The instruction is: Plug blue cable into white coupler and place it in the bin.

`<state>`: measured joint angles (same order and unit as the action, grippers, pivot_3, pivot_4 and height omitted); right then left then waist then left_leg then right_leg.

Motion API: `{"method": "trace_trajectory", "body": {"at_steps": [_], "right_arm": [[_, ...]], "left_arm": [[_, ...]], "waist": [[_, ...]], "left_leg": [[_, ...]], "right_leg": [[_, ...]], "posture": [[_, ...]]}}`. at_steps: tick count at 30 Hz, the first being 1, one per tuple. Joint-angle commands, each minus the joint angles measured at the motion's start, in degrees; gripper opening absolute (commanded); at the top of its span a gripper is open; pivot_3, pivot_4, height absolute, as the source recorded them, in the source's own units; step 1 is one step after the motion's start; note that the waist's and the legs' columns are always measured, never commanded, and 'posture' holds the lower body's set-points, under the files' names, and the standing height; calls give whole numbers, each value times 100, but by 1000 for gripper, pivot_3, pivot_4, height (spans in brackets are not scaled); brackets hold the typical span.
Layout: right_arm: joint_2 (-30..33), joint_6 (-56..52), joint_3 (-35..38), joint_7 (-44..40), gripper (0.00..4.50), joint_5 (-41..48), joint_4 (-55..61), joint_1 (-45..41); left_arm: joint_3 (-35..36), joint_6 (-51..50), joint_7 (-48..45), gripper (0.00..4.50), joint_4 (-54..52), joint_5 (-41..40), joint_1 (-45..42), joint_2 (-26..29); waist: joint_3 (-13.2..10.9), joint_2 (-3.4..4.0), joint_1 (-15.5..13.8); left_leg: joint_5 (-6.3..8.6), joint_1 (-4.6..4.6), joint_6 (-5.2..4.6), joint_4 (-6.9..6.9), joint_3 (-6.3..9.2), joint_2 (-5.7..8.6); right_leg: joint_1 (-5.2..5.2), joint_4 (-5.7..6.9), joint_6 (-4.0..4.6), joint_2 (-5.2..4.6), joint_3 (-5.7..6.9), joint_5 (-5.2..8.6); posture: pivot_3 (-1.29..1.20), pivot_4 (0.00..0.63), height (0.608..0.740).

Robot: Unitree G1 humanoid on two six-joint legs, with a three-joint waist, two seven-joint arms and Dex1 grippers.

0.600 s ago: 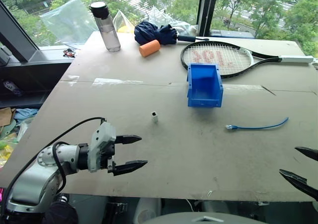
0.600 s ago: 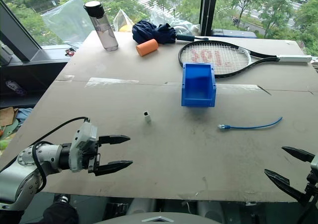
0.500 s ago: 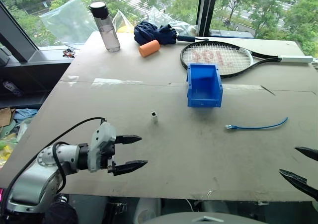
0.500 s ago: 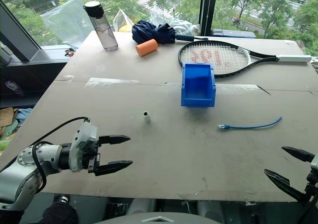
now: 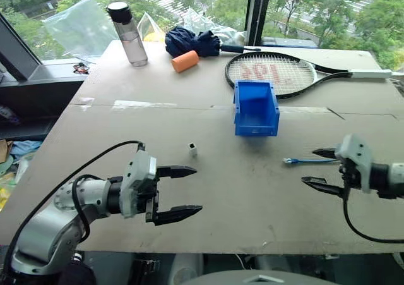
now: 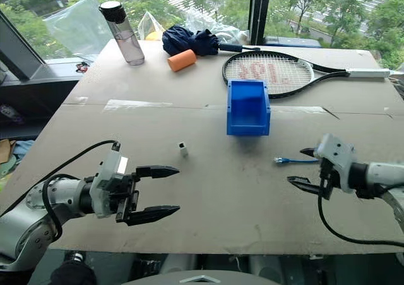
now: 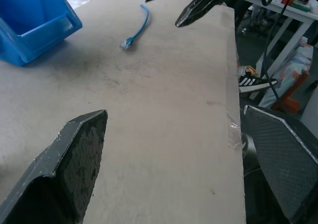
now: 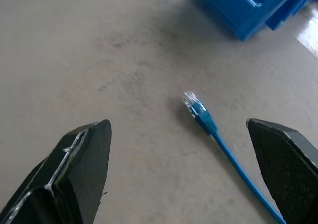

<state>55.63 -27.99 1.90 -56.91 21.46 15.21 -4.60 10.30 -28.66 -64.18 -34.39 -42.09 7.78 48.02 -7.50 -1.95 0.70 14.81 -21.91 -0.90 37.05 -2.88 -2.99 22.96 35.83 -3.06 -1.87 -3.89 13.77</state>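
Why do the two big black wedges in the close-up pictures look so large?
Left wrist view: the left gripper's own fingers sit near the lens, so they look large, and the bin and blue cable stay sharp. Right wrist view: likewise, large fingers, crisp cable plug. Eye views: even daylight, faint glare on the table.
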Motion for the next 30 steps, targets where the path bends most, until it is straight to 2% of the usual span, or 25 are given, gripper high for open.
{"method": "trace_trajectory", "body": {"at_steps": [1, 3, 4, 7, 11, 17, 19, 23, 27, 29, 30], "right_arm": [[-312, 596, -823, -339, 4187, -743, -1425, -794], [-584, 750, -1068, -364, 3575, -960, -2094, -1251], [-679, 770, -1122, -399, 3049, -995, -2262, -1387], [-941, 819, -1245, -404, 1937, -1126, -2598, -1642], [-1077, 834, -1306, -450, 104, -1259, -2690, -1680], [-981, 412, -1207, -730, 46, -993, -1910, -1484], [-1086, 55, -1289, -673, 46, -900, -1329, -1513], [-1419, -655, -1933, -493, 46, -1154, -494, -1777], [-1744, -1035, -2372, -374, 46, -1318, -440, -2102], [-1834, -876, -2568, -387, 46, -1494, -623, -2260], [-1875, -763, -2631, -374, 382, -1581, -767, -2323]], "left_arm": [[-29, 23, 147, 4500, -421, -72, -37, 1], [-77, 91, 176, 4500, -541, 32, 5, 24], [-92, 101, 196, 4500, -582, 54, 22, 31], [-127, 36, 332, 4500, -712, 10, 25, 25], [-187, -72, 511, 4500, -834, -65, -52, 35], [-231, -95, 515, 4500, -587, -27, -174, 26], [-283, -2, 534, 4500, -422, 123, -227, -12], [-574, 372, 478, 4500, -132, 640, -359, -60], [-760, 477, 475, 4500, 93, 886, -497, -55], [-890, 528, 532, 4500, 243, 1151, -600, -17], [-996, 424, 493, 4500, 308, 1213, -701, 51]], "waist": [[4, -7, 3], [0, -1, 9], [-2, 3, 8], [7, -10, 32], [17, -27, 85], [13, -18, 110], [7, -9, 116], [-3, 7, 129], [-1, 4, 125], [0, 2, 117], [3, -4, 126]], "left_leg": [[0, -2, 0, 2, 2, 0], [0, 3, 0, 6, 3, -1], [0, 4, 0, 4, 1, 0], [0, 11, 0, 4, 4, -9], [0, 27, 0, 6, 4, -19], [0, 27, 0, 14, 6, -22], [0, 24, 0, 9, 6, -22], [0, 17, 0, -2, 15, -27], [0, 16, 0, -1, 14, -27], [0, 15, 0, 0, 12, -26], [0, 15, 0, 0, 11, -25]], "right_leg": [[-2, 1, 0, 0, 1, 0], [-9, 1, 1, 2, 2, 0], [-9, 1, 1, 2, 0, -1], [-17, 4, 1, 14, 0, -1], [-28, 7, 5, 22, 0, -4], [-28, 13, 16, 26, 1, -12], [-24, 12, 16, 26, 1, -12], [-15, 12, 16, 40, 2, -11], [-12, 12, 17, 40, 1, -11], [-11, 12, 18, 36, 2, -11], [-11, 11, 18, 36, 2, -11]], "posture": [[0, 150, 740], [0, 150, 740], [0, 150, 740], [0, 150, 740], [0, 150, 740], [0, 150, 740], [0, 150, 740], [0, 150, 740], [0, 150, 740], [0, 150, 740], [0, 150, 740]]}}
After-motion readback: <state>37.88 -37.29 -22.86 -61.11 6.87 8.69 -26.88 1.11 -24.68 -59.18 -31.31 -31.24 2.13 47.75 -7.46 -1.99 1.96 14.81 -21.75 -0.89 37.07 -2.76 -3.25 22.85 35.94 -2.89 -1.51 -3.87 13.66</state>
